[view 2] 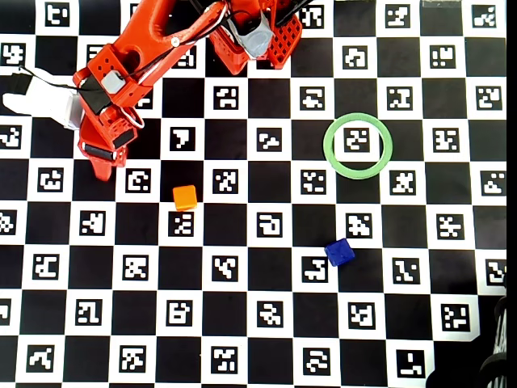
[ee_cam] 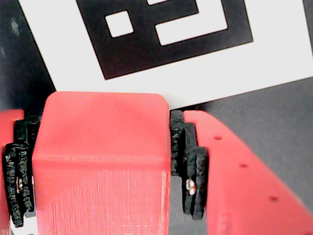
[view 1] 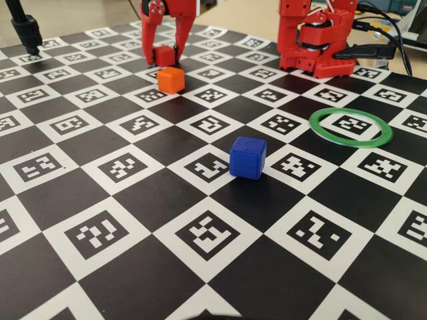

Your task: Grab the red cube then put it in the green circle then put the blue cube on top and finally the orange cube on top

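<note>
The red cube [view 1: 163, 55] rests on the board at the far left, just behind the orange cube [view 1: 171, 79]. My gripper [view 1: 164, 61] straddles it from above. In the wrist view the red cube [ee_cam: 102, 161] fills the gap of the gripper [ee_cam: 102, 120], and the black pads [ee_cam: 188, 161] press both its sides. From overhead the arm hides the red cube; the orange cube [view 2: 185, 197] lies just right of the gripper [view 2: 102, 168]. The blue cube [view 1: 247, 157] [view 2: 339, 252] sits mid-board. The green circle [view 1: 311, 123] [view 2: 326, 145] lies empty at the right.
The checkered marker board [view 1: 133, 200] covers the table. The arm's red base [view 1: 313, 40] [view 2: 254, 32] stands at the far edge, with cables [view 1: 393, 33] to its right. A black stand [view 1: 27, 30] rises at the far left corner.
</note>
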You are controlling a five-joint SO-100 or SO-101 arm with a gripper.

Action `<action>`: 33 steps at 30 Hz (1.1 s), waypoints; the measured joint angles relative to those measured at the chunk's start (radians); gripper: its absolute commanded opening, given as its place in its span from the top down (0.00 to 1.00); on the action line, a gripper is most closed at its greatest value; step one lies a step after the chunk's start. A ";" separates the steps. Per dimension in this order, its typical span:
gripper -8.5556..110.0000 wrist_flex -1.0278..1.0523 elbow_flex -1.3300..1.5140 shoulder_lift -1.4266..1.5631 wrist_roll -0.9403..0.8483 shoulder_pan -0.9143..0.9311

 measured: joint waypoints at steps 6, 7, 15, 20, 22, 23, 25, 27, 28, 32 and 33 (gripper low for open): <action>0.92 0.000 -0.002 0.000 0.012 0.000; 0.92 0.000 -0.005 0.000 0.020 0.000; 0.93 0.074 -0.067 -0.014 0.020 0.000; 0.93 0.224 -0.199 -0.014 0.018 0.000; 0.93 0.287 -0.258 -0.014 0.028 0.000; 0.93 0.316 -0.288 -0.014 0.035 0.000; 0.93 0.379 -0.345 -0.014 0.049 -0.005; 0.93 0.437 -0.390 -0.011 0.063 -0.017; 0.93 0.471 -0.408 -0.003 0.063 -0.023; 0.93 0.584 -0.474 0.043 0.094 -0.066; 0.93 0.615 -0.486 0.057 0.104 -0.081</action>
